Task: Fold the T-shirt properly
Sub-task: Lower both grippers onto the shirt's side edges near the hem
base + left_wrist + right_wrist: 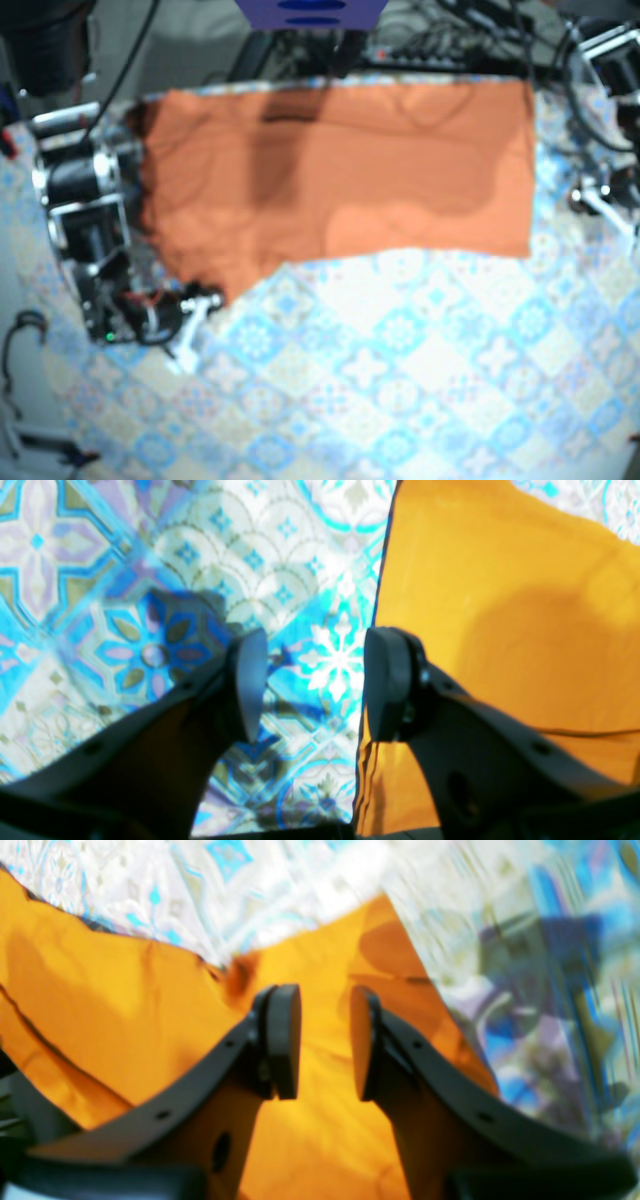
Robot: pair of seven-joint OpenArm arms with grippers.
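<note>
The orange T-shirt [340, 170] lies spread as a wide band across the far half of the table. In the right wrist view my right gripper [325, 1040] stands open just above the shirt [125, 1005], near a pointed corner of the fabric, with nothing between its fingers. In the base view that gripper [195, 303] is at the shirt's near left corner. My left gripper [312, 680] is open over the patterned cloth; one finger [387, 680] hangs over the shirt's straight edge [500, 630]. The left arm [598, 192] is beside the shirt's right edge.
A blue and white patterned tablecloth [400, 380] covers the table. Cables and equipment [450, 40] crowd the far edge. The right arm's body [85, 220] stands along the left side of the table.
</note>
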